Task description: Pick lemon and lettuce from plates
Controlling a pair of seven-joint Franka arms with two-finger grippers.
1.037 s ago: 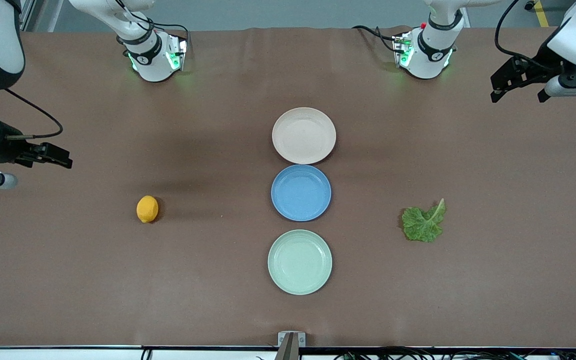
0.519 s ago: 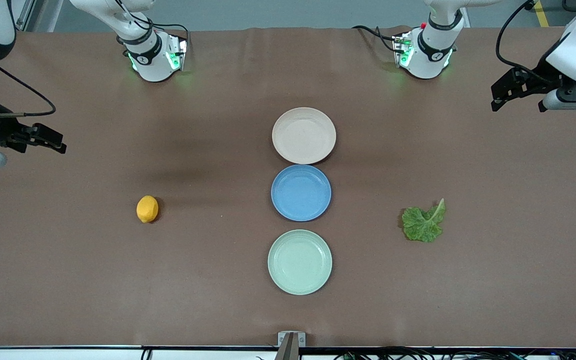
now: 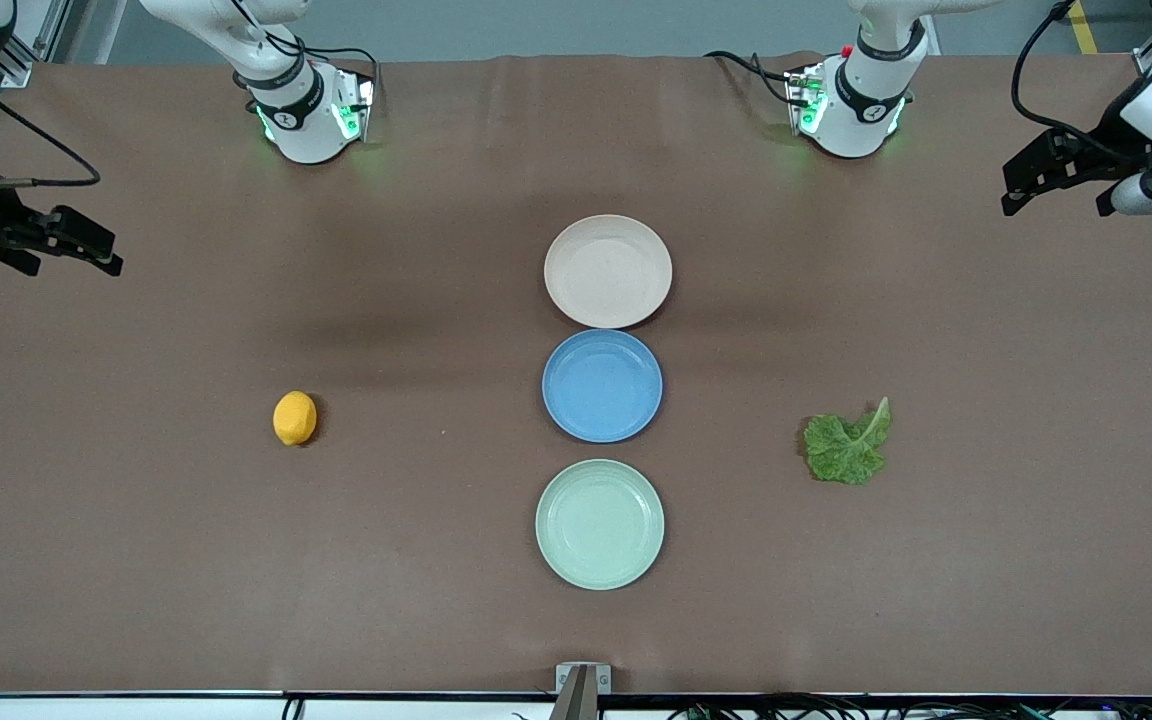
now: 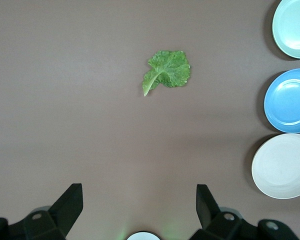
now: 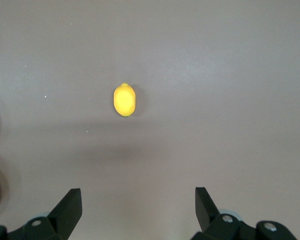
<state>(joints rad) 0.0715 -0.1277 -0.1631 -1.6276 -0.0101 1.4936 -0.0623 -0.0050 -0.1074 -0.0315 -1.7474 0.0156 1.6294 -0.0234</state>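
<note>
The lemon (image 3: 295, 418) lies on the bare brown table toward the right arm's end; it also shows in the right wrist view (image 5: 124, 100). The lettuce (image 3: 847, 445) lies on the table toward the left arm's end, also in the left wrist view (image 4: 166, 70). The beige-pink plate (image 3: 608, 271) and the mint green plate (image 3: 600, 524) are both empty. My right gripper (image 3: 66, 244) is open and empty, high over the right arm's end. My left gripper (image 3: 1056, 185) is open and empty, high over the left arm's end.
An empty blue plate (image 3: 602, 385) sits between the beige-pink and mint green plates in the middle of the table. The two arm bases (image 3: 308, 110) (image 3: 851, 105) stand along the table's edge farthest from the front camera.
The right arm has drawn up and outward toward its own end of the table. The lemon, the lettuce and the plates have not moved.
</note>
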